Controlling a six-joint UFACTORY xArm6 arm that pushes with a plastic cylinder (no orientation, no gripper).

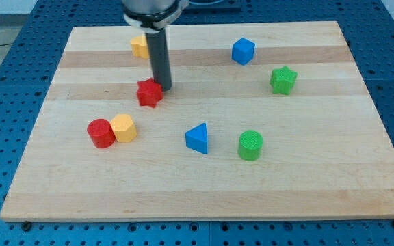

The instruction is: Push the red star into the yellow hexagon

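Note:
The red star (149,93) lies left of the board's centre. My tip (163,87) rests against its upper right side. The yellow hexagon (124,128) sits lower left of the star, a short gap away, and touches a red cylinder (101,132) on its left. The rod rises from the tip to the view's top.
A second yellow block (139,46) sits near the top, partly hidden behind the rod. A blue cube (243,51) and a green star (283,80) are at the upper right. A blue triangle (198,139) and a green cylinder (250,145) lie lower centre on the wooden board (320,178).

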